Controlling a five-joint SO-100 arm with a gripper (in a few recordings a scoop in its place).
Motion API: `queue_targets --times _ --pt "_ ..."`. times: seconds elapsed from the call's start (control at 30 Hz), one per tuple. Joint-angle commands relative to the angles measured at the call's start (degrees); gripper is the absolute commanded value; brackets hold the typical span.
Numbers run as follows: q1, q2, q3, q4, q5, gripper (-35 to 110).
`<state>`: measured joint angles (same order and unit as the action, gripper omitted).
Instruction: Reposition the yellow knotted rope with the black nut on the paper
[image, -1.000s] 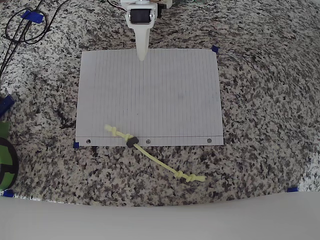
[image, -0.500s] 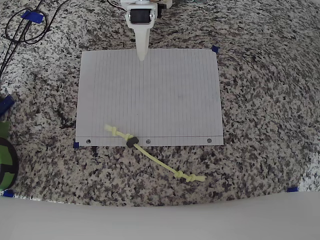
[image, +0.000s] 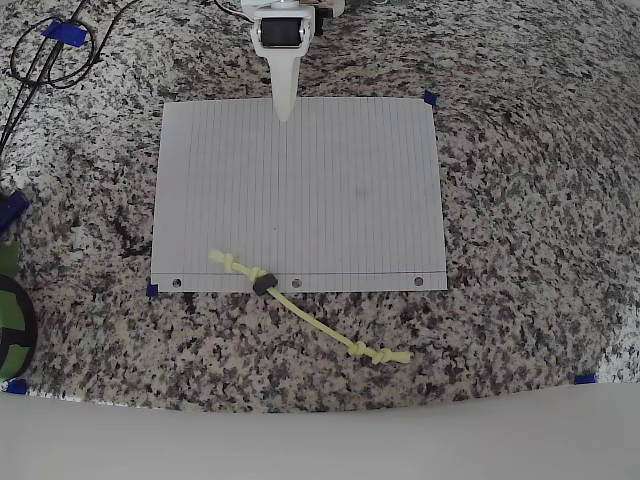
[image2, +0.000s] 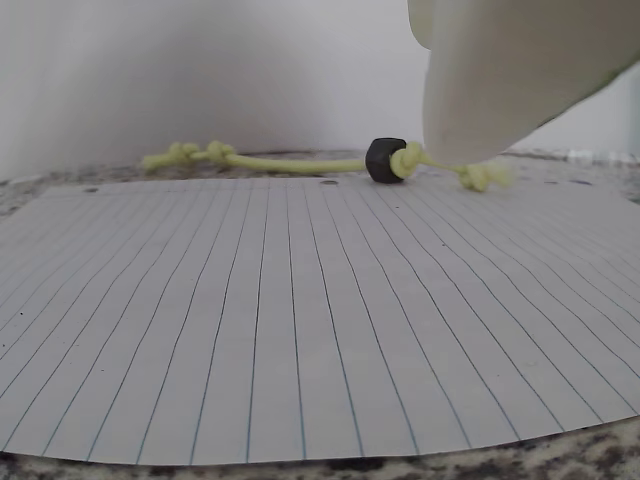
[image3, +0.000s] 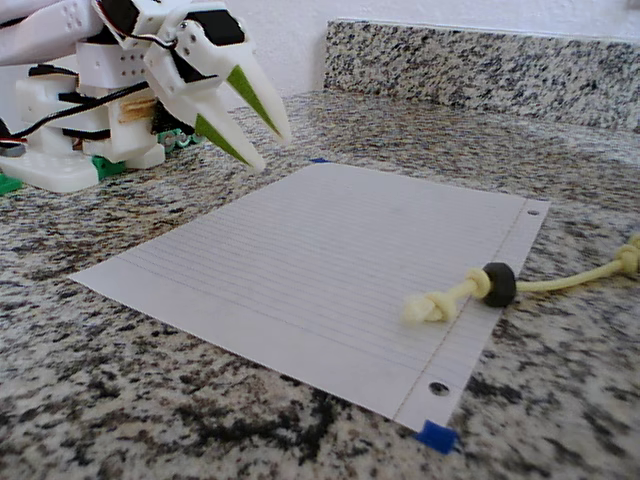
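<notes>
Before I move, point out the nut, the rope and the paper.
nut (image: 263, 282), overhead view, middle of the dark ring.
rope (image: 318, 322), overhead view, cord between nut and far knot.
paper (image: 340, 180), overhead view, bare lined area.

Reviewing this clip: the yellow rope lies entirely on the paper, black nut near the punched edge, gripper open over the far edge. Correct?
Not entirely. In the overhead view only one knotted end of the yellow rope lies on the paper; beyond the black nut it trails onto the granite. The gripper is open.

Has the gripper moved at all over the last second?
No. In the overhead view the gripper still hangs with its tip just over the top edge of the paper, as before.
</notes>
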<state>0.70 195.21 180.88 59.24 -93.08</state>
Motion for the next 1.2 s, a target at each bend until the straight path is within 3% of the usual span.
queue_targets --times 0.0,0.33,0.8,1.17 --pt "-0.79 -0.18 2.11 -2.02 0.09 41" --pt "-1.49 -12.22 -7.91 -10.9 0.18 41" --pt "-3.96 -58.1 -43.68 -12.74 -0.79 41" --pt "1.93 -86.4 -64.25 -13.97 -11.34 41"
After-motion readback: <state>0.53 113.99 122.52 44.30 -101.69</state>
